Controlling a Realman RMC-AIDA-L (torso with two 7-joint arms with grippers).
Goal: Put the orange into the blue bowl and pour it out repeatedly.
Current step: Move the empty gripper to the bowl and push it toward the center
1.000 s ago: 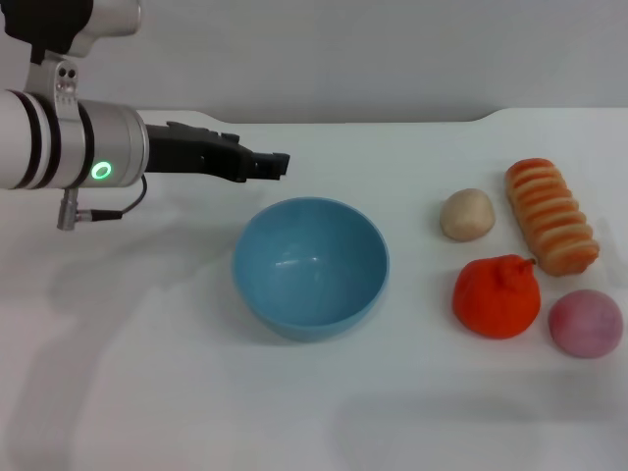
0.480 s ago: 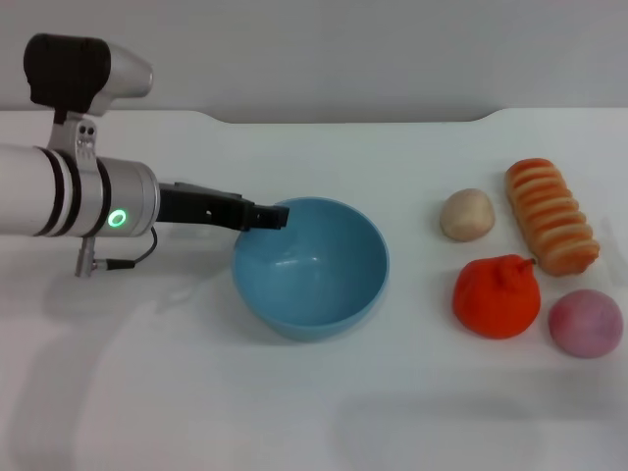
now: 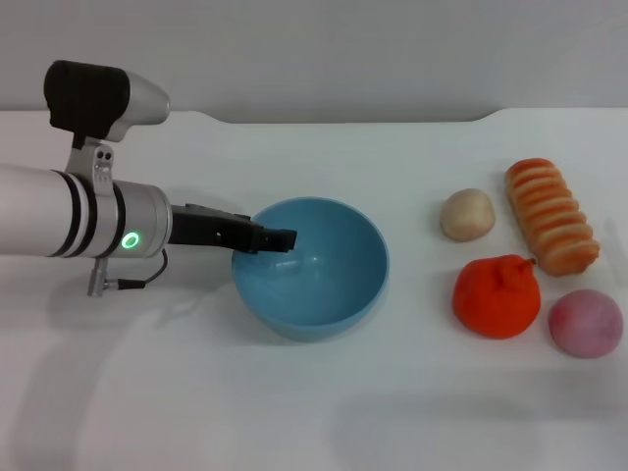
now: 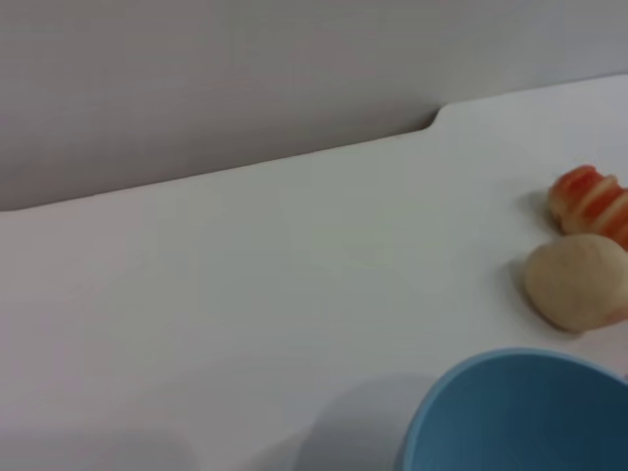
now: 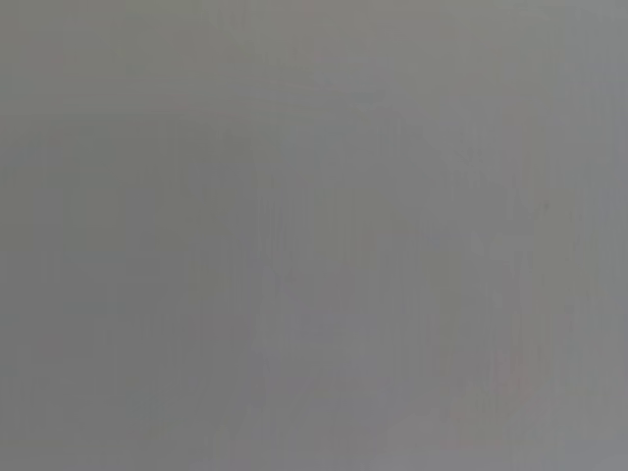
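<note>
The blue bowl [image 3: 312, 320] stands upright and holds nothing, in the middle of the white table; part of its rim also shows in the left wrist view [image 4: 510, 417]. The orange [image 3: 496, 297] lies on the table to the right of the bowl, apart from it. My left gripper [image 3: 280, 238] reaches in from the left and sits at the bowl's left rim, its tip just over the inside. It holds nothing that I can see. My right gripper is out of view; the right wrist view shows only plain grey.
A beige ball [image 3: 466, 214] lies behind the orange and also shows in the left wrist view [image 4: 576, 282]. A ridged orange bread loaf [image 3: 550, 216] lies at the far right. A pink ball [image 3: 585, 323] lies right of the orange.
My left arm has come down and forward, from behind and above the bowl to its left rim. The bowl and the fruits have not moved.
</note>
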